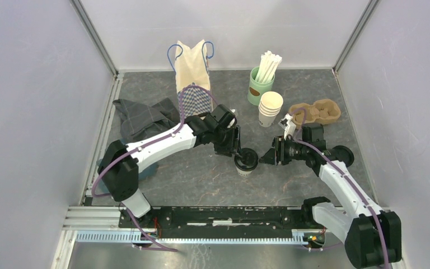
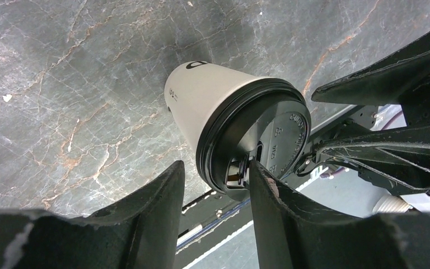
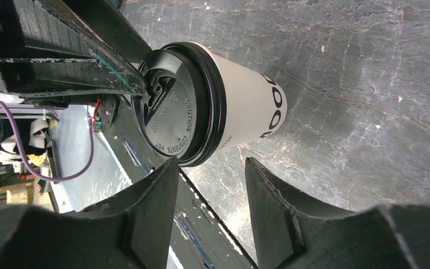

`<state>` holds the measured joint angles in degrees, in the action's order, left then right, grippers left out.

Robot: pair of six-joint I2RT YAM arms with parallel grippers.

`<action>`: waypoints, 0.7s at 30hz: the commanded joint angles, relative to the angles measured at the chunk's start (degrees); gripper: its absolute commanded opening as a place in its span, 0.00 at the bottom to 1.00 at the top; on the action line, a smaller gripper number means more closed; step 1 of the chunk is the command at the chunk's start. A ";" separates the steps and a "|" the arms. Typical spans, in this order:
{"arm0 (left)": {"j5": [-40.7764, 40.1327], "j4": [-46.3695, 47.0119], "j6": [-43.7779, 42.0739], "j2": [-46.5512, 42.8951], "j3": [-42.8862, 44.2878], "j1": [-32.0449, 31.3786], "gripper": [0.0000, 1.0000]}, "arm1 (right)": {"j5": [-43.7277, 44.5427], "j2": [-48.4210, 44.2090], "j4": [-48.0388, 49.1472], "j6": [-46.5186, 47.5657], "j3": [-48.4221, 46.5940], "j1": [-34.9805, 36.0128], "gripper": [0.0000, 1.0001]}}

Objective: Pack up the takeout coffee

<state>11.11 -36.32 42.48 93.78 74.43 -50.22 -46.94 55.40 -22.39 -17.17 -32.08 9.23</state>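
Lidded takeout coffee cup (image 1: 246, 162) stands upright mid-worktop (image 1: 201, 182), flanked by both arms. Left gripper (image 2: 217, 193) jaws apart, one finger against the lid rim, nothing clamped. Right gripper (image 3: 210, 185) also spread, empty, just short of the cup. Step judged: working the sip tab on the cup's lid. Next move calls for a brief squeeze at the lid's sip opening, then release.

Just beyond the left hand (image 2: 215, 168), the cup (image 2: 213, 106) is matt white paper with black print. Its lid (image 2: 269, 140) is black plastic, slightly glossy, with raised lettering. The bench (image 2: 61, 84) beneath both hands looks like smooth grey stone veined pale and rusty. The fingers (image 3: 151, 224) of the right hand (image 3: 211, 165) are matt black, grainy, scuffed at the edges.
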 commanded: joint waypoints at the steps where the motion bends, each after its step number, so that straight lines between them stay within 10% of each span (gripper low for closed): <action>1: -0.05 1.06 -1.11 0.93 0.35 0.21 0.52 | -2.98 0.95 6.08 -2.09 0.61 -0.03 0.52; 21: -0.40 0.62 -1.87 2.29 0.19 0.21 0.48 | 2.09 4.11 9.76 -3.31 5.06 0.92 0.45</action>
<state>11.03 -35.97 42.41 95.50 74.43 -50.17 -49.10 58.98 -12.95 -21.76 -28.64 9.93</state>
